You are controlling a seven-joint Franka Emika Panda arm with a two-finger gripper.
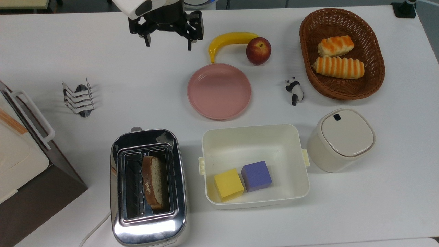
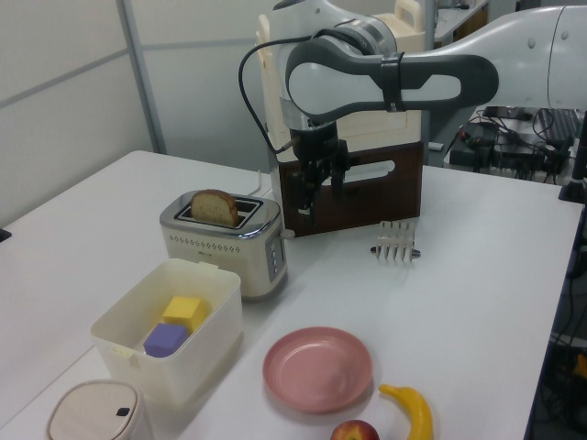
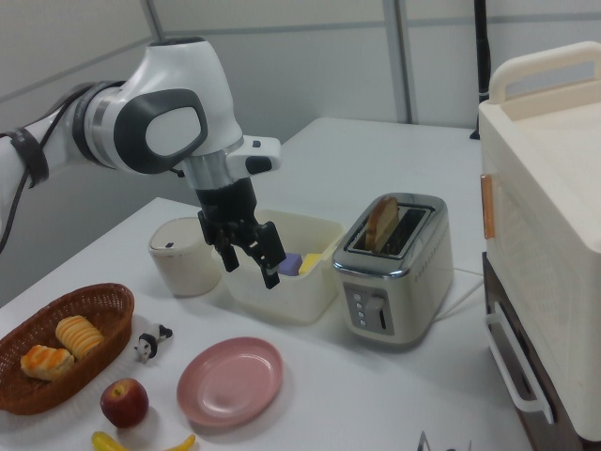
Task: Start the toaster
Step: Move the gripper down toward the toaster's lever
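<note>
**Gripper hanging open, toaster not yet started**

Gripper (image 1: 168, 40) is hanging open and empty in the top view, well apart from the toaster (image 1: 148, 187), which is sitting near the bottom edge. In the left view, bread (image 2: 215, 208) is standing high in a slot. In the right view, the lever (image 3: 382, 310) is looking unpressed; everything remains to be done.

In the top view, the shiny chrome two-slot toaster (image 1: 148, 187) sits at seven o'clock on the white table (image 1: 377, 192), the round pink plate (image 1: 219, 91) at centre, the brown wicker basket (image 1: 374, 80) at two o'clock.
</note>
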